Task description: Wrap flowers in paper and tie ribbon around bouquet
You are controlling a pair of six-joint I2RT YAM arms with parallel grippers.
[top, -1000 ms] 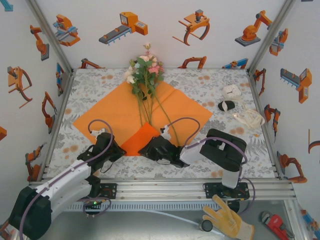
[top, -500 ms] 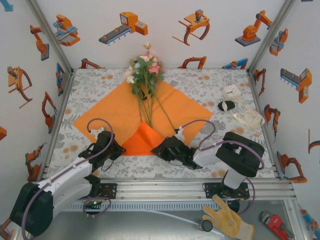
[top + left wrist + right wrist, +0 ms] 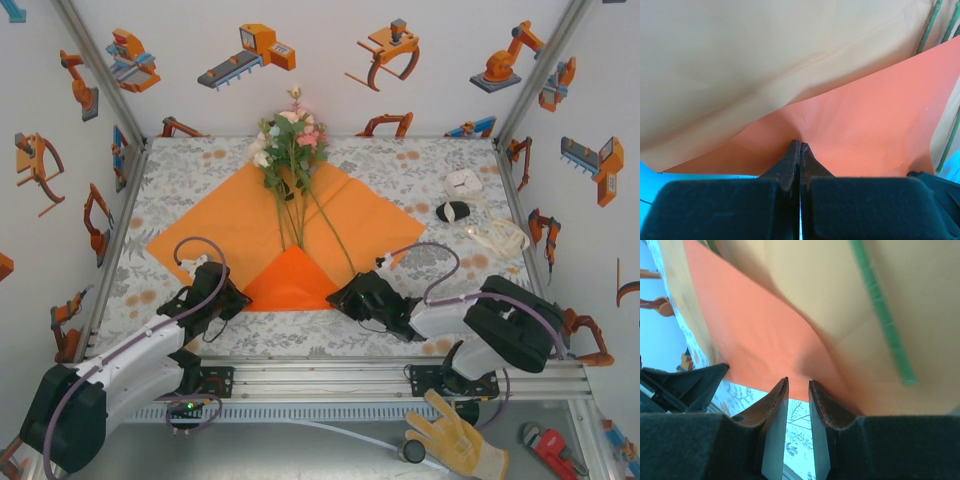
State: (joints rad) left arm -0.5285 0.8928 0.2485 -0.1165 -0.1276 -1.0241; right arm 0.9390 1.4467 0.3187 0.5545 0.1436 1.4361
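The orange paper (image 3: 225, 230) lies as a diamond on the table, its near corner folded up into a triangular flap (image 3: 292, 280). The flowers (image 3: 290, 140) lie along its middle with their stems (image 3: 322, 222) pointing at me. My left gripper (image 3: 235, 298) is shut on the paper at the flap's left corner; up close its tips (image 3: 800, 144) pinch the orange sheet (image 3: 865, 125). My right gripper (image 3: 342, 297) stands narrowly open at the flap's right corner, its tips (image 3: 798, 382) just over the paper's edge (image 3: 755, 340), with orange paper between them. The cream ribbon (image 3: 497, 237) lies loose at the right.
A small white box (image 3: 463, 182) and a black oval object (image 3: 452, 211) sit right of the paper, near the ribbon. Printed walls close in the table on three sides. A yellow glove (image 3: 450, 435) and a red wrench (image 3: 548, 448) lie below the front rail.
My right gripper has slid to the right along the near edge, to the flap's right corner. The flap has spread from a skewed patch into an even triangle. The left gripper stayed put.
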